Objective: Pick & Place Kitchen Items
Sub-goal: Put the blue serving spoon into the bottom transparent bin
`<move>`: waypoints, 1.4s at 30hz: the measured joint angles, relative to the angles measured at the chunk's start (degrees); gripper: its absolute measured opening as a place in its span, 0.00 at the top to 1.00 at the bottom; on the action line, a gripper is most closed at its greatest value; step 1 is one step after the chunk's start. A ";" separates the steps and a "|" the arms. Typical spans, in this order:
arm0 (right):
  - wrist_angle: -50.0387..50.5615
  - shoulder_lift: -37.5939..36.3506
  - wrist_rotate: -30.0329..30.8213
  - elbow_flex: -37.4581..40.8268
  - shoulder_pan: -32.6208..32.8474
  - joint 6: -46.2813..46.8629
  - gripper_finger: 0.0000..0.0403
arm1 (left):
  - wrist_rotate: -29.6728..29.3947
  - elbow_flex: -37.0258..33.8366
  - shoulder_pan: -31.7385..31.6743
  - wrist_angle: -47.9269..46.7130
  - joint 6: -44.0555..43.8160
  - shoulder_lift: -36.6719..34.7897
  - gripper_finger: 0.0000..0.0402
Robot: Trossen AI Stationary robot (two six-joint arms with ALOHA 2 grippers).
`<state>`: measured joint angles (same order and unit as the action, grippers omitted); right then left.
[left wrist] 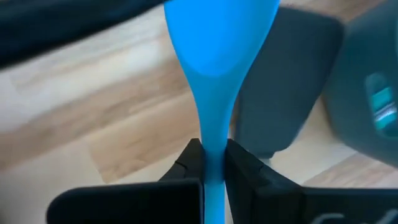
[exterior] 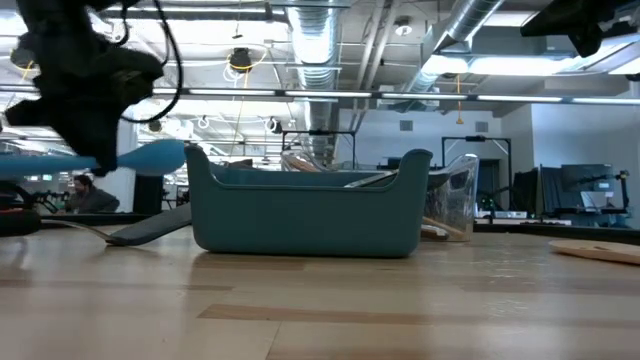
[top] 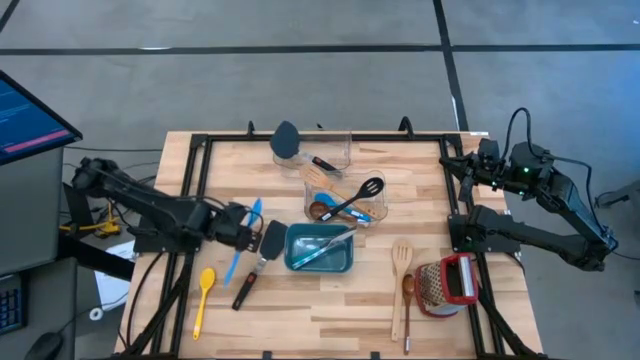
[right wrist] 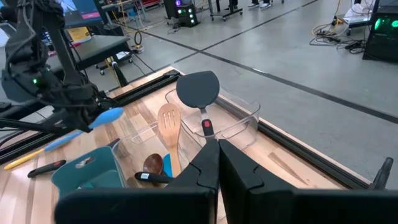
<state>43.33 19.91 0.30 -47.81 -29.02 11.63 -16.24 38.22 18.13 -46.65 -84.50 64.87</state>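
Left tool (left wrist: 212,163) clamped on blue spoon (left wrist: 217,56) handle; right tool (right wrist: 217,163) closed together, empty

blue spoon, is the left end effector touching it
Touching. The left wrist view shows the left end effector shut on the blue spoon, both fingers pressed against its handle.

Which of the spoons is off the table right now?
The blue spoon, clamped in the left tool left of the teal tub. The yellow spoon and the brown wooden spoon lie flat on the table.
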 joint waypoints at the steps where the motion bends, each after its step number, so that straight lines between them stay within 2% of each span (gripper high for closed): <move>1: 0.00 0.00 0.00 0.00 0.00 0.00 1.00 | 0.01 1.05 -0.79 -0.97 1.43 -0.01 0.97; 8: 0.00 -0.01 0.00 0.00 0.00 0.01 1.00 | -3.22 9.67 -4.91 -2.89 10.93 -0.01 0.97; 20: 0.00 -0.01 0.00 0.00 0.00 0.01 1.00 | -20.99 28.18 -8.32 -3.18 26.07 -0.01 0.97; 25: -0.02 -0.01 0.00 0.00 0.00 0.01 1.00 | -25.96 33.04 -10.11 3.04 35.81 1.03 0.97; 29: -0.04 -0.01 0.00 0.00 -0.02 0.01 1.00 | -25.65 34.38 -12.37 17.24 49.65 4.22 0.97; 33: -0.06 0.01 0.00 0.00 -0.02 0.01 1.00 | -19.71 34.91 -15.36 30.63 60.12 8.61 0.97; 36: -0.04 -0.01 0.00 0.00 -0.02 0.03 1.00 | -14.12 35.82 -17.46 35.62 63.60 12.48 0.97; 42: -0.07 0.00 0.02 0.00 -0.04 0.32 1.00 | -6.79 38.85 -20.55 35.61 64.85 21.20 0.97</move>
<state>43.27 19.91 0.32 -47.81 -29.06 11.94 -23.03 77.07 -2.42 -11.03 -19.66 86.08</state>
